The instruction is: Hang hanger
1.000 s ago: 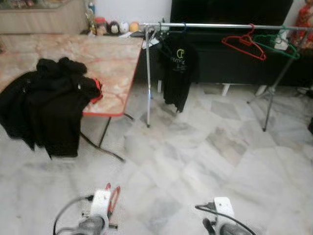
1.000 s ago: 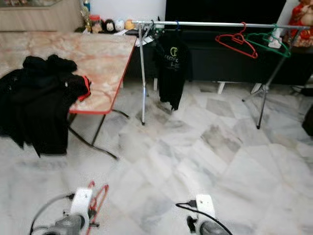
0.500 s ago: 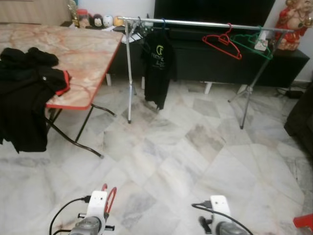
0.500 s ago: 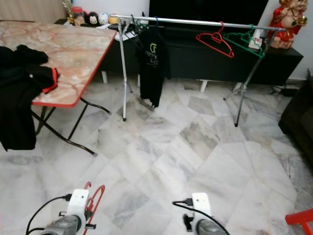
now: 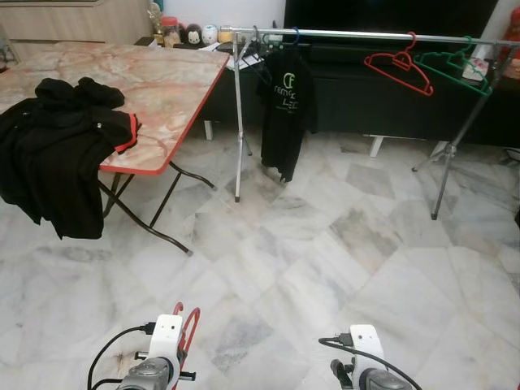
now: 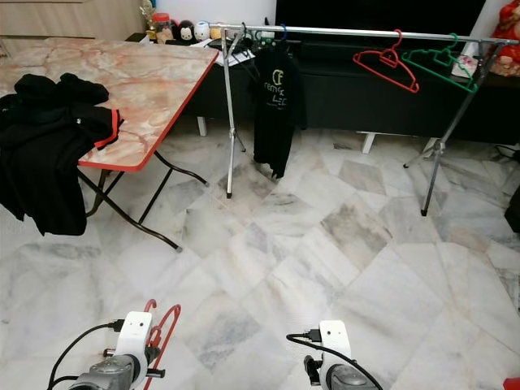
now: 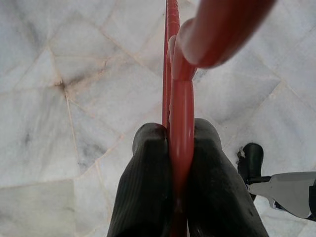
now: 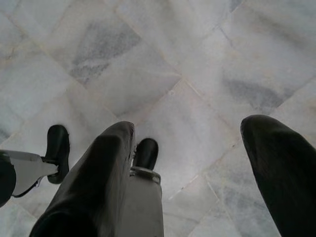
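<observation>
Hanger (image 7: 180,98), red plastic, sits pinched between our left jaws (image 7: 178,148); the two black fingers (image 7: 145,187) press flat against its bar on either side, and its red loop rises past the fingertips. From the head views it stands up beside the left wrist, low and close to our body, over the marble floor (image 5: 325,244).

Our right jaws (image 8: 187,163) stand wide apart and hold nothing, with only floor tiles beyond them.

Well ahead of both jaws runs one silver clothes rail (image 5: 366,35) on thin metal legs. We pick out three of the things hanging on it: one black T-shirt (image 5: 288,114) with a pale logo toward the end ahead of the left jaws, then one red hanger (image 5: 398,69) and one green hanger (image 5: 455,71) side by side toward the end ahead of the right jaws.

Ahead and out past the left jaws stands one folding worktop (image 5: 175,81) with a marbled top and red edge. One heap of black clothing (image 5: 61,154) lies on it and droops over its near edge.
</observation>
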